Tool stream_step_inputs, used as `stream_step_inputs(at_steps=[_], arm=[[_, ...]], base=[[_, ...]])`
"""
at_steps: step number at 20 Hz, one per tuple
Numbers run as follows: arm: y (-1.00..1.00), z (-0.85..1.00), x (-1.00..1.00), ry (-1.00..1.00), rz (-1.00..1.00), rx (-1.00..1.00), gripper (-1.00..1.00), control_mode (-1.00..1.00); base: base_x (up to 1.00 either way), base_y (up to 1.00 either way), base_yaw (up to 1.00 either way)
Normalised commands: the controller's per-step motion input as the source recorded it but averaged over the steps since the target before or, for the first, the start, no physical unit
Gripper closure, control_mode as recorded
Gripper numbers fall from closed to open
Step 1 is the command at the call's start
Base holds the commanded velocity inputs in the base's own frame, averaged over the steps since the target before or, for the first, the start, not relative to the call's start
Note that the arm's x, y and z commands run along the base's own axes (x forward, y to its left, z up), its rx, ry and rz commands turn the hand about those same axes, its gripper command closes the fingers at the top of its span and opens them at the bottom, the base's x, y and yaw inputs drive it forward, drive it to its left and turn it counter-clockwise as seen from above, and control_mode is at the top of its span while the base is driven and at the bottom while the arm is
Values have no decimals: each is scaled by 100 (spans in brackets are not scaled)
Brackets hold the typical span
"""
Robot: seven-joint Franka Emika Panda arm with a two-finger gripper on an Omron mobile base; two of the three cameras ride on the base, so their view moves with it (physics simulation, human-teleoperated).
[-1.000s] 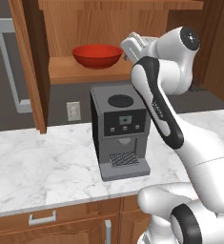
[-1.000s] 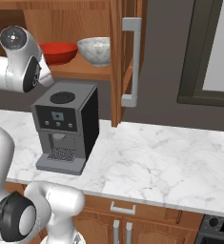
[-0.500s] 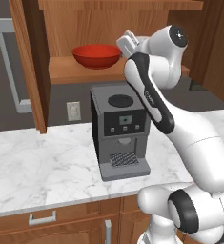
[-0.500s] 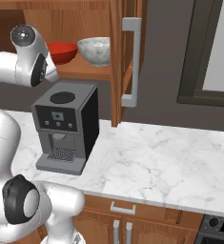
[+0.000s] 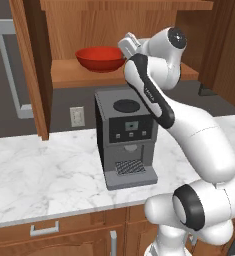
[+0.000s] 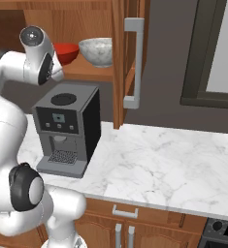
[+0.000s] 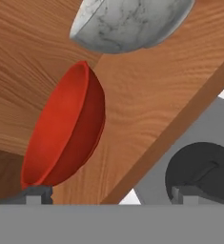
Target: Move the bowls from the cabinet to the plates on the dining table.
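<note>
Arm has swung up and in toward the open cabinet (image 5: 34, 70) over the last second, gripper (image 7: 111, 193) now at the shelf's front edge with fingers spread wide and empty, red bowl (image 5: 100, 59) just ahead, marbled bowl (image 6: 96, 51) beside it — first pick not yet made.

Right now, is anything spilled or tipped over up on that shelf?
No, nothing stands out. The red bowl and the marbled bowl both sit upright, side by side on the cabinet shelf, above the coffee machine.
</note>
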Motion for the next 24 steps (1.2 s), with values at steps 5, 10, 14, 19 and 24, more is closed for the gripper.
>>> stream_step_inputs(at_steps=[5,10,14,19,24], arm=[[6,-2,42,0,0,0,-100,-100],[6,0,45,5,0,0,-100,-100],[10,0,47,8,0,0,-100,-100],[13,0,45,8,0,0,-100,-100],[13,-2,43,5,0,0,-100,-100]], base=[[0,0,0],[0,0,0],[0,0,0],[0,0,0],[0,0,0]])
